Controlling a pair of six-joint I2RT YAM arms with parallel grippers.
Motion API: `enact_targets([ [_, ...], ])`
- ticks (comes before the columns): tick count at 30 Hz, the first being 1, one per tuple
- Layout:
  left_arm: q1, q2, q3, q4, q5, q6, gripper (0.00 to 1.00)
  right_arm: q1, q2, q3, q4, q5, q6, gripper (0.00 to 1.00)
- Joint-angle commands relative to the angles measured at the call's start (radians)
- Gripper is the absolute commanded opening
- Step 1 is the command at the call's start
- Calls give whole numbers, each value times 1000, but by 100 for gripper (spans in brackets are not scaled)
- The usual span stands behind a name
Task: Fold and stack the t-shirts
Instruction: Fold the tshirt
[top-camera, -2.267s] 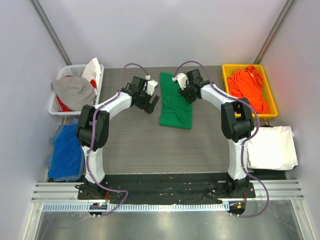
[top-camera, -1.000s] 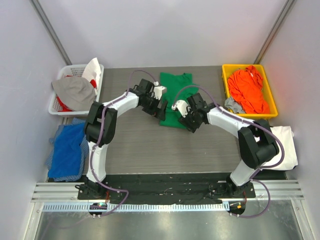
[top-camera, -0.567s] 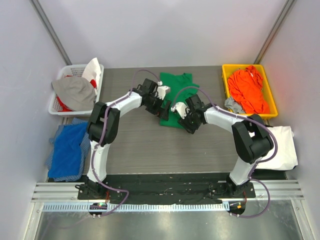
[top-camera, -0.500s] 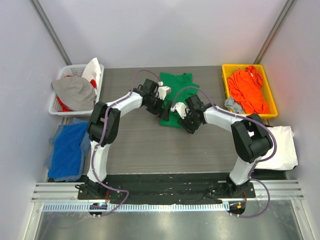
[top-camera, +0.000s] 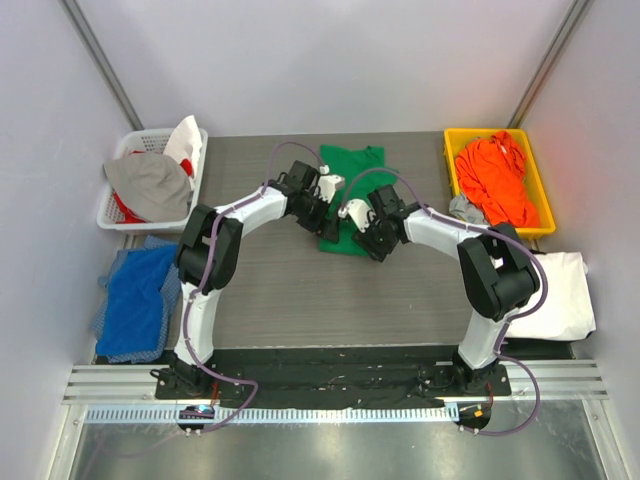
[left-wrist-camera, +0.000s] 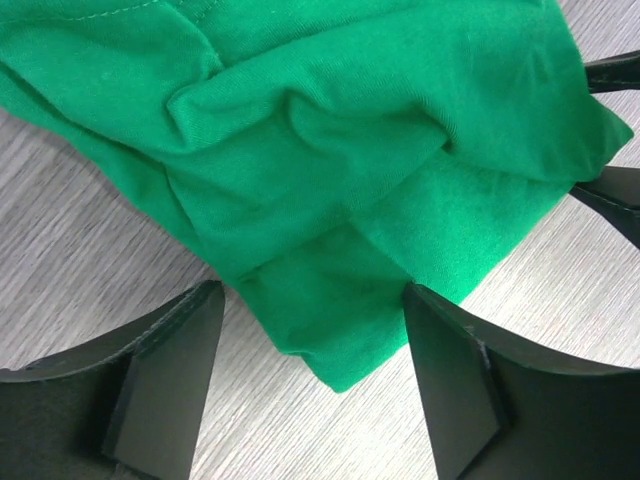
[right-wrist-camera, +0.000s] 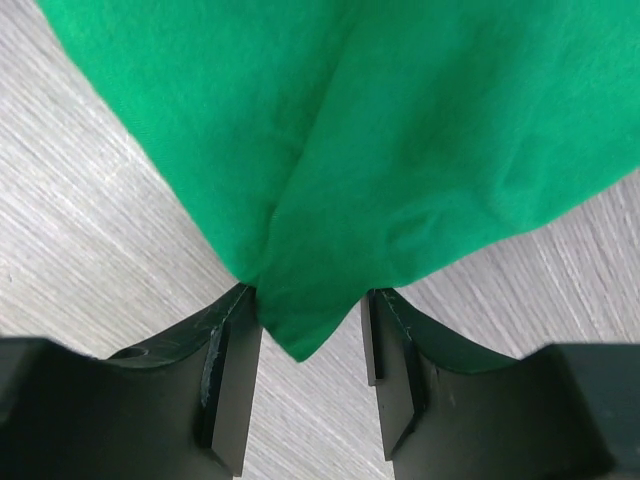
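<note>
Count from above: two robot arms, a left arm and a right arm, and three t-shirts, with a green shirt far center on the table, an orange shirt far right and a white shirt at the right edge. Two bins too, a yellow bin far right and a white basket far left holding a gray cloth. Plus one blue cloth on the left.

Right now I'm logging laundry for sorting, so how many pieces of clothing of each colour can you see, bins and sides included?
Green shirt: 1
Orange clothing in the yellow bin: 1
White cloth, right side: 1
Blue cloth, left side: 1
Grey cloth in the white basket: 1
Red cloth in the white basket: 1
Grey cloth in the yellow bin: 1
Total: at least 7 seen; piles may hide more.
</note>
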Motion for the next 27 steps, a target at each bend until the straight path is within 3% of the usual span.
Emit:
enact_targets([
  [1, -8, 19, -25, -51, 25, -9, 74, 2, 17, 43, 33, -5, -11, 49],
  [3, -9, 23, -25, -52, 28, -10, 68, 2, 29, 44, 37, -6, -16, 47],
  [6, -8, 25, -29, -55, 29, -9, 56, 2, 40, 45, 38, -6, -13, 35],
  [7, -9, 25, -31, -61, 31, -9, 52, 2, 40, 41, 37, -6, -11, 24],
  [10, -9, 10, -52, -77, 40, 19, 35, 2, 29, 34, 23, -13, -8, 9],
  [12, -11, -7, -80, -98, 45, 45, 16, 0, 3, 22, -5, -28, -8, 1],
  [13, -11, -28, -106, -107, 43, 53, 2, 5, -9, 14, -14, -31, -10, 1],
  [27, -92, -302, -393, -175, 26, 128, 0, 169, -295, -78, -290, -94, -39, 1],
])
